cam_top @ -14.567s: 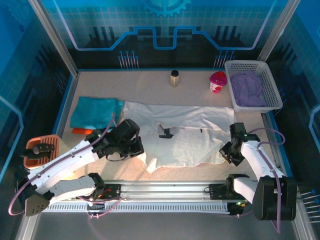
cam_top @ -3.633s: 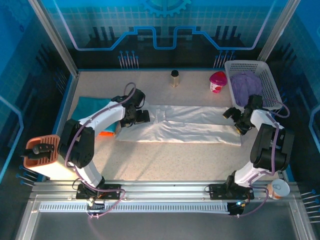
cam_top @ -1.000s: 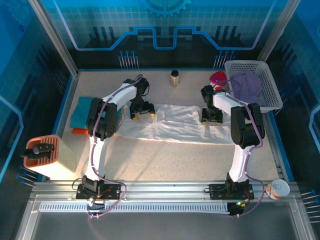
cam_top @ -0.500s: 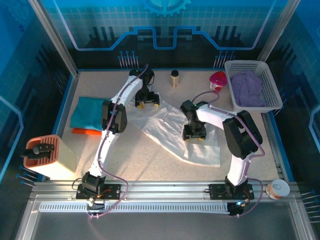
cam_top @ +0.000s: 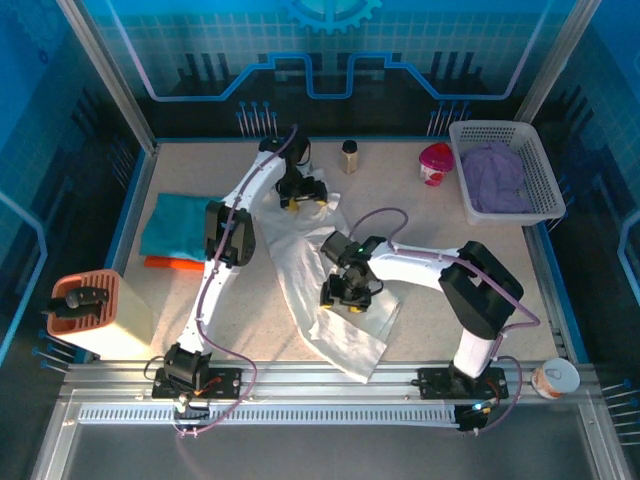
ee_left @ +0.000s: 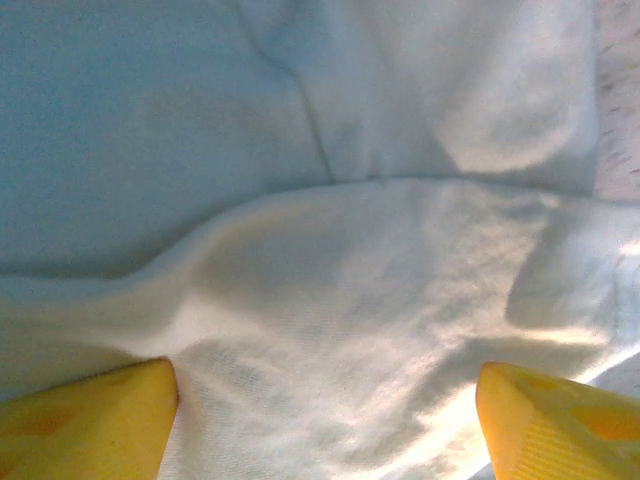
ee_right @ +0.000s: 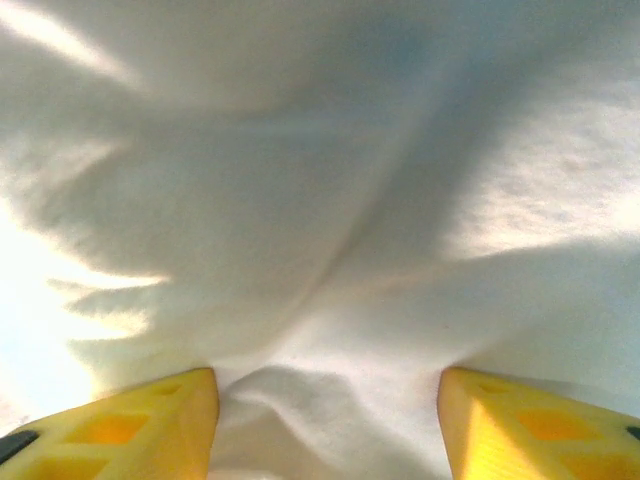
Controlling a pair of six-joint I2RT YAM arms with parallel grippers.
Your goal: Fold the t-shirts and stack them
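The white t-shirt (cam_top: 300, 262) lies as a long folded strip from the far middle of the table toward the near edge. My left gripper (cam_top: 303, 196) rests on its far end, yellow fingers wide apart and open, with white cloth (ee_left: 380, 300) spread between them (ee_left: 325, 400). On the strip's middle, my right gripper (cam_top: 345, 297) presses down, also open, and a soft ridge of cloth (ee_right: 330, 200) bunches between its fingers (ee_right: 328, 400). The teal t-shirt (cam_top: 185, 222) lies folded at the left, with the orange t-shirt (cam_top: 168, 263) peeking out under its near edge.
A white mesh basket (cam_top: 548, 190) holding purple cloth (cam_top: 495, 175) stands at the far right. A pink cup (cam_top: 435, 163) and a small bottle (cam_top: 348, 156) stand at the back. An orange-topped box (cam_top: 85, 305) is near left, and a paper cup (cam_top: 555, 378) near right.
The right gripper has slid left and nearer, swinging the white shirt from lying across the table to running near-far. The left gripper has shifted a little right at the far end.
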